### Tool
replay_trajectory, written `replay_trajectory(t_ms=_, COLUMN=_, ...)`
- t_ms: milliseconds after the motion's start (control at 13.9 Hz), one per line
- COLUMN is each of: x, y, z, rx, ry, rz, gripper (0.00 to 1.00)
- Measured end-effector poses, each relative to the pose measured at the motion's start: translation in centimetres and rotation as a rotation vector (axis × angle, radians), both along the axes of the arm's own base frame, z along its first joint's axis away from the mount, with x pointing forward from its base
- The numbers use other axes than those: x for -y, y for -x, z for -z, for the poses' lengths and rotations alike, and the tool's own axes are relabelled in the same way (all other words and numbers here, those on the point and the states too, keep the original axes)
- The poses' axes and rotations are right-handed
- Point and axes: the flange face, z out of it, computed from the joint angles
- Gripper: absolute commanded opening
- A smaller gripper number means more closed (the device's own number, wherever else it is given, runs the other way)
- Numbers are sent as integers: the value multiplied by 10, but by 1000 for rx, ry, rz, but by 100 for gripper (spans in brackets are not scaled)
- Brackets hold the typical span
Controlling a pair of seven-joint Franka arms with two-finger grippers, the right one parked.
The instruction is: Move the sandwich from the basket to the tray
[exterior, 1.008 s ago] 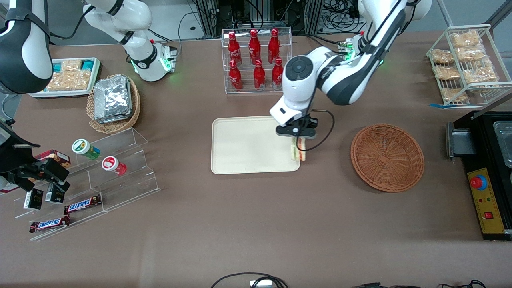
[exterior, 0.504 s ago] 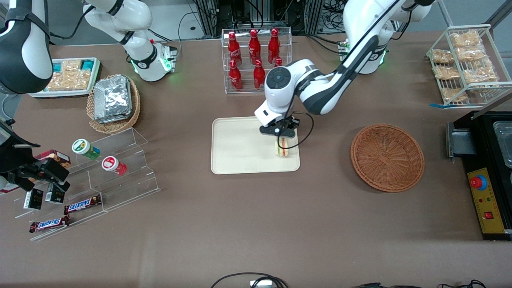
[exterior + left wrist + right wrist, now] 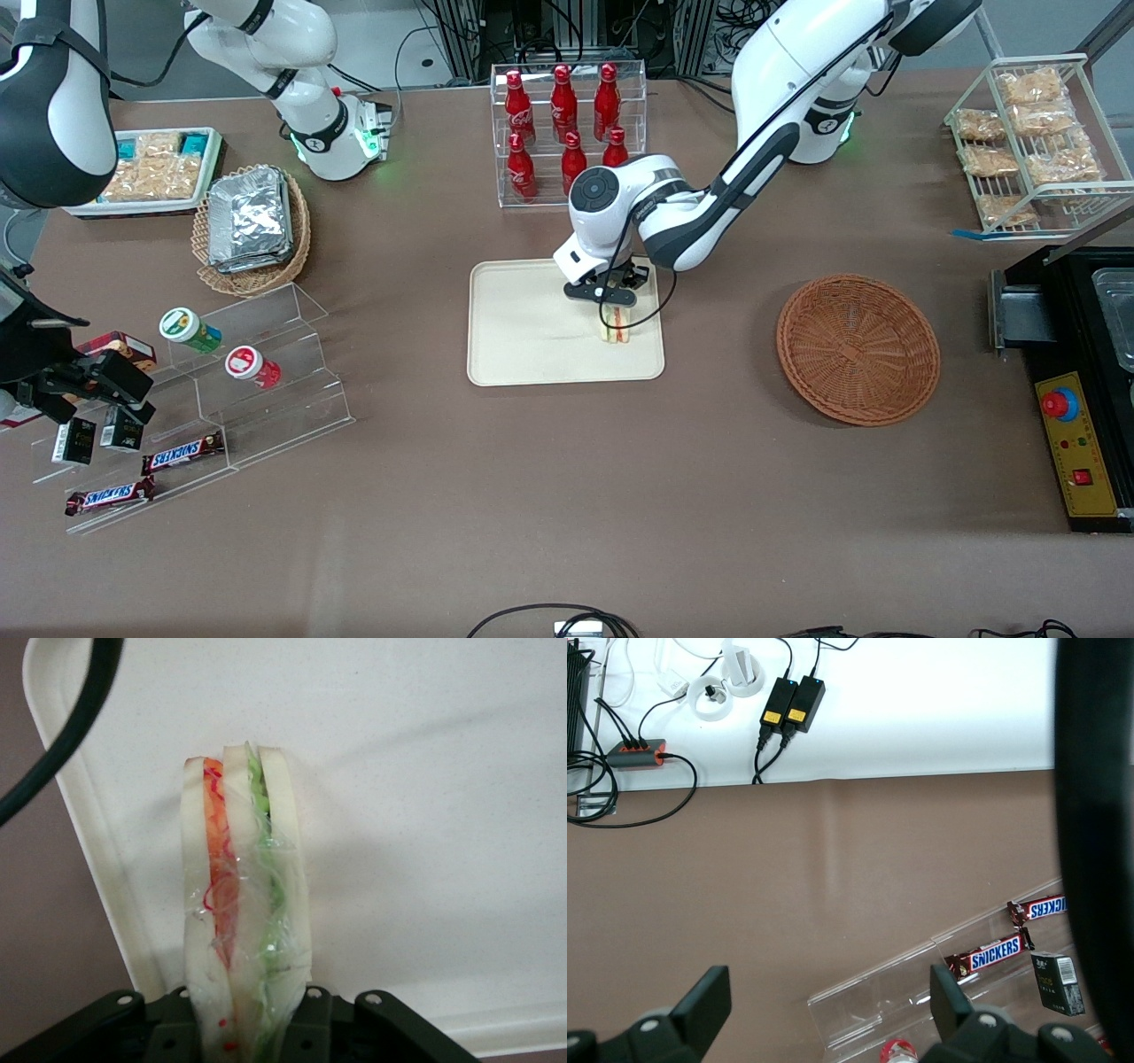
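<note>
The gripper [image 3: 613, 306] hangs over the tray [image 3: 514, 354], above the part of it nearest the basket [image 3: 858, 348], and it is clenched on the sandwich [image 3: 614, 325]. The sandwich stands on edge between the fingers, its pointed end reaching down from the claw toward the tray floor; whether it touches the floor I cannot tell. In the left wrist view the sandwich [image 3: 241, 930] runs straight out from the gripper [image 3: 244, 1032], its clear wrap creased, with a red and orange layer on one side of the middle slice and a green layer on the other. The tray [image 3: 425, 797] fills the ground under it, and the sandwich sits just inside the tray's raised rim. The basket lies on the table well apart from the tray, toward the working arm's end.
</note>
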Motion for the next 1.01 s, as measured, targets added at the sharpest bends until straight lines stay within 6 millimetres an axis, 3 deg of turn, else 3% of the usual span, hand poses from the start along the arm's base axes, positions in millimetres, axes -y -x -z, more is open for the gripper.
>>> replay_trajectory(t_ms=72, x=1, y=1, z=0, rx=0, ry=-1, rz=-4, gripper=96)
replay_trajectory(t_ms=504, x=4, y=-9, z=-8, rx=20, ry=4, rz=-55, gripper=99)
replay_trajectory(t_ms=792, x=5, y=-48, z=-46, rx=61, ry=-27, rz=-147, gripper=99)
replay_trajectory(t_ms=1008, x=-18, y=-98, z=-86, rx=111, ry=-10, rz=-242, gripper=99)
